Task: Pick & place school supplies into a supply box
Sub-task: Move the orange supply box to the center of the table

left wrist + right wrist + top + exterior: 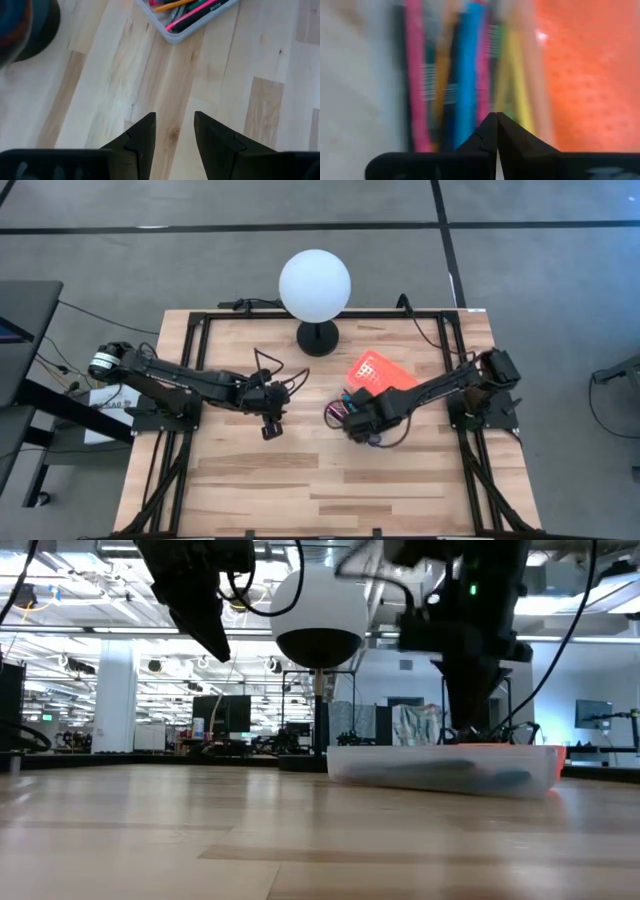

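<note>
Directly beneath the clenched right gripper (496, 116), slim pens (468, 65) are packed in the clear plastic supply box (440, 767), its orange lid (377, 371) alongside; the left gripper (174, 131) is held open, empty.

Orange lid (378, 370) (dotted); pink, blue, yellow pens (465, 75).

Even, soft overhead light washed the wooden table (330, 470), with only faint shadows under the arms. In the low view, ceiling strip lights glared behind the white globe lamp (320, 615), and the near tabletop was out of focus. The right wrist view was heavily smeared, the pens (465, 75) mere coloured streaks.
</note>
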Robot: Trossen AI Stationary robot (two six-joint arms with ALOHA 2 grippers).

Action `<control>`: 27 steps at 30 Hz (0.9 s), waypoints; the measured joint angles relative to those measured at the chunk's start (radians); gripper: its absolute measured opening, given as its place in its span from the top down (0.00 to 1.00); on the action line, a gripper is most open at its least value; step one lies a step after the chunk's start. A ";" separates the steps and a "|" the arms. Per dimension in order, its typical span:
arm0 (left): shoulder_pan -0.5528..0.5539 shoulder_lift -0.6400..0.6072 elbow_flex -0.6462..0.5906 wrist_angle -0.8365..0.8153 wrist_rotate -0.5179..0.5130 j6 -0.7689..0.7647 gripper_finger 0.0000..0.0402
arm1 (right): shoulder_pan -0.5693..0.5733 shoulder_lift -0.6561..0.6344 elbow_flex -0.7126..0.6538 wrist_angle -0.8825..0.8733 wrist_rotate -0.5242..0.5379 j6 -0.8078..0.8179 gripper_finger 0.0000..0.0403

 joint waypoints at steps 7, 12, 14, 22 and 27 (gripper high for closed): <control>-0.030 0.000 0.000 0.001 -0.035 -0.016 0.68 | -0.087 0.000 -0.018 -0.053 -0.002 -0.014 1.00; -0.049 0.000 0.000 -0.013 -0.042 -0.026 0.68 | -0.125 0.000 -0.018 -0.077 0.015 -0.022 1.00; -0.057 0.000 0.000 -0.030 -0.047 -0.033 0.68 | -0.139 0.000 -0.019 -0.107 0.015 -0.036 1.00; -0.073 0.000 0.000 -0.064 -0.075 -0.048 0.68 | -0.205 0.001 -0.067 -0.078 -0.013 -0.137 1.00; -0.073 0.000 0.000 -0.066 -0.077 -0.048 0.68 | -0.220 0.001 -0.117 -0.051 -0.066 -0.176 1.00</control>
